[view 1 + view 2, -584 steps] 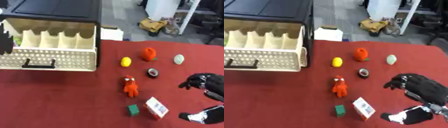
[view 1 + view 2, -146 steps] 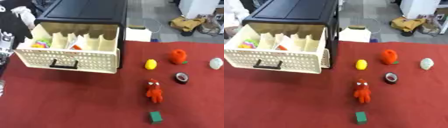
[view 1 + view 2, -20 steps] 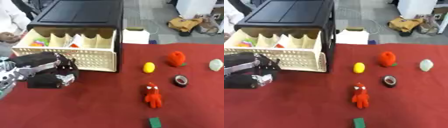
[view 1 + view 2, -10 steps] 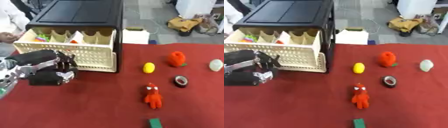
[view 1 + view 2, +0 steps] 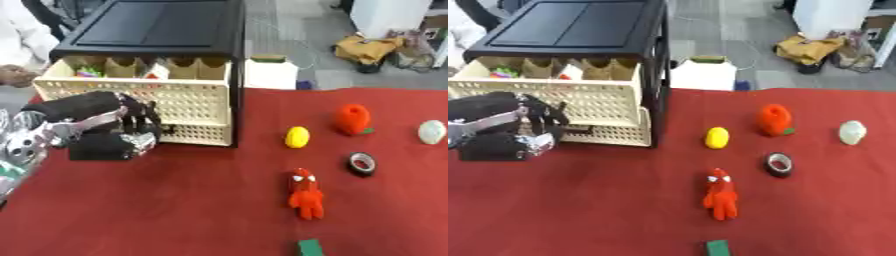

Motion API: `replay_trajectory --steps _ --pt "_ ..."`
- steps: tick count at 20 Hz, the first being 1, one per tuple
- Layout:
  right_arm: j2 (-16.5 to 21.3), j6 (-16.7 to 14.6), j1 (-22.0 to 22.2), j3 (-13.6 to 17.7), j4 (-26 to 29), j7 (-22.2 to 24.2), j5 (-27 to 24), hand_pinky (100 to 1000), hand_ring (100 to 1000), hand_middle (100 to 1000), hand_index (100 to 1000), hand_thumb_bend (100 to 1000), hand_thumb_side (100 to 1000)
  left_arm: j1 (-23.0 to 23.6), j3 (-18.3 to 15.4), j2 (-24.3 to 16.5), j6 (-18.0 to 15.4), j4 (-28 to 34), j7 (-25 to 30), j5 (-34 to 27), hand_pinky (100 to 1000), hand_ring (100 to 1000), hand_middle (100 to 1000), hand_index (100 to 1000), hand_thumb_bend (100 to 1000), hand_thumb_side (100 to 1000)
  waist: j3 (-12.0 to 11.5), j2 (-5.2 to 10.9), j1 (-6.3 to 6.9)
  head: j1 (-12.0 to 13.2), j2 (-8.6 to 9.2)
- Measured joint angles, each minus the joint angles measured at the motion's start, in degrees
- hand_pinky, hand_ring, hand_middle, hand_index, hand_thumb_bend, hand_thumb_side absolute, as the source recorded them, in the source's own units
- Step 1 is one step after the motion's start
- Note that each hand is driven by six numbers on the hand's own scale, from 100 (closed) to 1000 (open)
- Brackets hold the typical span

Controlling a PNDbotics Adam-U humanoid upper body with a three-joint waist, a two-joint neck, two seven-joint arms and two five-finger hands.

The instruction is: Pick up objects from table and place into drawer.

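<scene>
At the near edge of the red tabletop (image 5: pixel 175 210) a small green block (image 5: pixel 718 247) is cut off by the bottom of the picture. Just beyond it stands a red figure (image 5: pixel 305 193) with a pale face mark, then a black roll of tape (image 5: pixel 361 163) lying flat, a yellow oval thing (image 5: pixel 297 136), an orange-red fruit-like thing (image 5: pixel 353 119) and, well apart at the right, a pale egg-shaped thing (image 5: pixel 430 132).

The left hand (image 5: pixel 118 131) comes in from the left, its fingers curled against the front of the cream lattice drawer (image 5: pixel 188 102), about where the handle sits; the handle itself is hidden behind them, so whether they grip it cannot be told. The drawer stands partly out of the black cabinet (image 5: pixel 166 27); its dividers hide most of the contents, only coloured bits showing. The left eye view shows more of the silver forearm, the right eye view less. The right hand shows in neither view.
</scene>
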State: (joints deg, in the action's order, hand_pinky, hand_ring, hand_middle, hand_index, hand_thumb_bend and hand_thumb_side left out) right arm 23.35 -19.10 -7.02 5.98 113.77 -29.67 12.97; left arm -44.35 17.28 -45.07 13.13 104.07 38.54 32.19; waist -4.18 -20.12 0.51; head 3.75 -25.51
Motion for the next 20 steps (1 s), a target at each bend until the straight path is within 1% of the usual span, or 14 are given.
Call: replay_trajectory --steps 2,4,10,12,15,20 --pt "0.0 0.0 0.0 0.0 0.0 0.1 0.0 701 746 579 714 100 867 -0.8 0.2 0.5 -0.3 -1.0 -0.3 0.2 426 704 707 888 100 1000 0.1 -0.01 0.0 0.0 0.18" --pt "0.0 0.1 0.0 0.0 0.0 0.1 0.0 701 745 578 713 100 867 -1.6 0.2 1.0 -0.6 -2.1 -0.6 0.6 425 703 698 888 100 1000 0.3 -0.02 0.0 0.1 0.42" --pt "-0.1 0.1 0.0 0.0 0.0 0.3 0.0 701 745 578 712 100 863 -3.0 0.4 2.3 -1.5 -5.4 -2.4 2.2 442 721 717 902 100 1000 0.3 -0.21 0.02 0.2 0.48" --pt "-0.3 0.1 0.0 0.0 0.0 0.3 0.0 701 745 577 712 100 863 -3.3 0.5 2.6 -1.9 -6.1 -2.8 2.4 473 744 743 928 100 1000 0.4 -0.26 0.04 0.2 0.5" --pt "-0.5 0.1 0.0 0.0 0.0 0.3 0.0 701 745 577 712 100 862 -3.8 0.5 2.9 -2.2 -6.8 -3.3 2.6 499 759 755 934 100 1000 0.6 -0.4 0.05 0.2 0.61" --pt "-0.5 0.2 -0.1 0.0 0.0 0.4 0.0 701 745 577 712 100 860 -4.6 0.6 3.7 -2.6 -8.3 -3.9 3.0 514 773 780 943 100 1000 0.7 -0.46 0.09 0.2 0.74"
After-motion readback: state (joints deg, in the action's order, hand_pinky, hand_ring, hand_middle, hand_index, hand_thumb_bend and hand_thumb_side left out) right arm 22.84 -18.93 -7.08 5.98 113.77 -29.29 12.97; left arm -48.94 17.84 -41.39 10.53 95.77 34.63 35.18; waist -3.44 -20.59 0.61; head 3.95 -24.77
